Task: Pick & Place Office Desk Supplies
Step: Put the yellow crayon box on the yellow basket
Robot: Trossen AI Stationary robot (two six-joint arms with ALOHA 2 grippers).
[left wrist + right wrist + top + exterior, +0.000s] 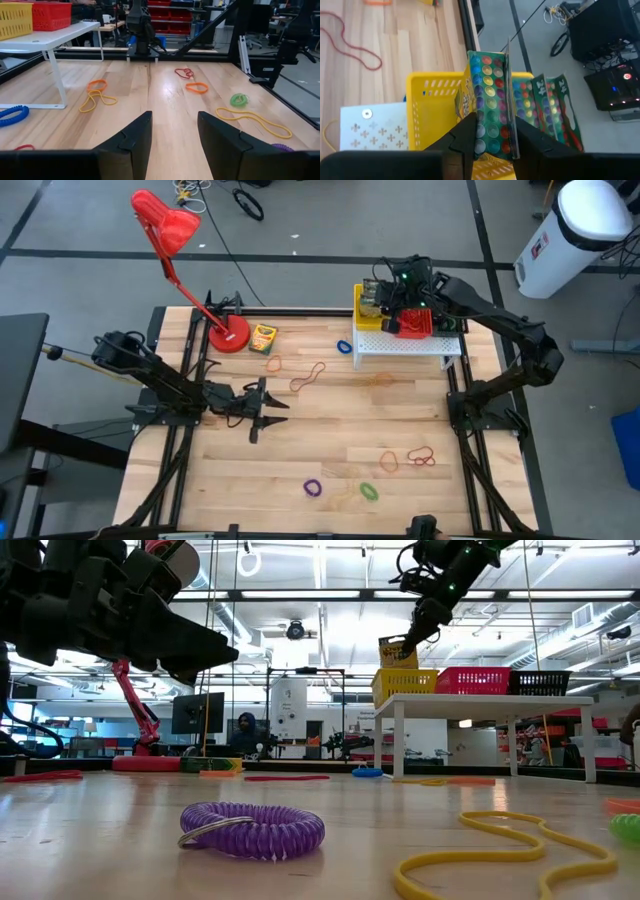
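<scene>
My right gripper (388, 300) is shut on a yellow-green crayon box (490, 85) over the yellow mesh basket (427, 95). The basket stands on a white stand (405, 345) at the far right. More crayon boxes (547, 107) lie in the basket. Another crayon box (263, 337) lies on the table by the lamp's base. Rubber-band loops (308, 375) in mixed colours are scattered over the table, among them a purple coil (250, 830). My left gripper (268, 410) hovers open and level at the table's left, with nothing between its fingers. My right gripper pinches the crayon box between its two fingers at the end nearest the wrist (490, 131). The fingers slant down from above. The box is lifted clear and tilted, its far end pointing down at the yellow basket.
A red desk lamp stands with its base (228, 335) at the far left, its arm leaning back over the edge. A red basket (472, 680) and a black basket (540, 683) stand beside the yellow one on the stand. The table's middle holds only loose bands.
</scene>
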